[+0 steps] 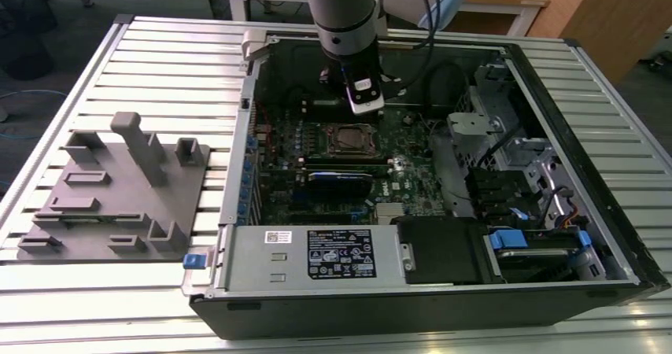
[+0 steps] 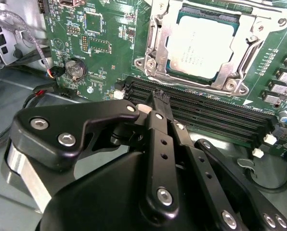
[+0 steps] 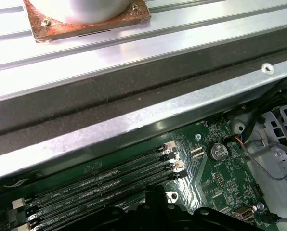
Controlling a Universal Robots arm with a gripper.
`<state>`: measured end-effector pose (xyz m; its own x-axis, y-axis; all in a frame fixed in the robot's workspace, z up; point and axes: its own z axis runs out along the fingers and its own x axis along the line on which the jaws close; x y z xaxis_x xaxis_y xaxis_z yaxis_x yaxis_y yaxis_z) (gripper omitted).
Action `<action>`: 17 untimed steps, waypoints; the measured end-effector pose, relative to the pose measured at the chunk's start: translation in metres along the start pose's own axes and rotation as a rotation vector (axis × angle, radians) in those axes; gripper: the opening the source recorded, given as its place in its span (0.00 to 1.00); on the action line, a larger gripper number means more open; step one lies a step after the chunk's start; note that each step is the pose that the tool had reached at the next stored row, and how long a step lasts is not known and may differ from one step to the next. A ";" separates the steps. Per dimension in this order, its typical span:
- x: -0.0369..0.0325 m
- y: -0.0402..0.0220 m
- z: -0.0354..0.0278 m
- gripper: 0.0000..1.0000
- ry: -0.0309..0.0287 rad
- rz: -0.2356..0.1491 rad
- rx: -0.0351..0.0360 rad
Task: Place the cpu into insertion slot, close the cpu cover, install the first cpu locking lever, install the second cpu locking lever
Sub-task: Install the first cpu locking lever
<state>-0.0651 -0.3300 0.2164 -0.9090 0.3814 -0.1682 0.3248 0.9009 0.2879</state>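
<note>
Closest in the second wrist view is the black linkage of the gripper (image 2: 159,98), its jaws drawn together at the tip with nothing between them, poised over the long black memory slots (image 2: 206,115). Just beyond those, the cpu (image 2: 199,45) lies flat in its socket, with the cpu cover (image 2: 228,72) down around it and the silver top showing through the window. A coin battery (image 2: 75,69) sits off to one side. In the first wrist view the gripper's tip (image 3: 155,191) hangs by the memory slots (image 3: 100,185), near the case wall (image 3: 134,120). In the exterior view the gripper (image 1: 363,102) hovers inside the open computer case (image 1: 420,307), just behind the insertion slot (image 1: 327,140); a grey fixture (image 1: 105,204) rests on the slatted table (image 1: 157,63) at the exterior view's left.
</note>
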 end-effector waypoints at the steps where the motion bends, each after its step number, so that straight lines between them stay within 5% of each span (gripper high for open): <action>1: 0.0000 0.0000 0.0000 0.11 0.0005 0.000 0.0005; 8: -0.0001 0.0000 0.0002 0.11 0.0182 0.002 0.0176; 17: -0.0001 -0.0002 0.0012 0.11 0.0673 0.008 0.0716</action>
<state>-0.0648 -0.3300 0.2152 -0.9210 0.3760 -0.1018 0.3477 0.9113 0.2204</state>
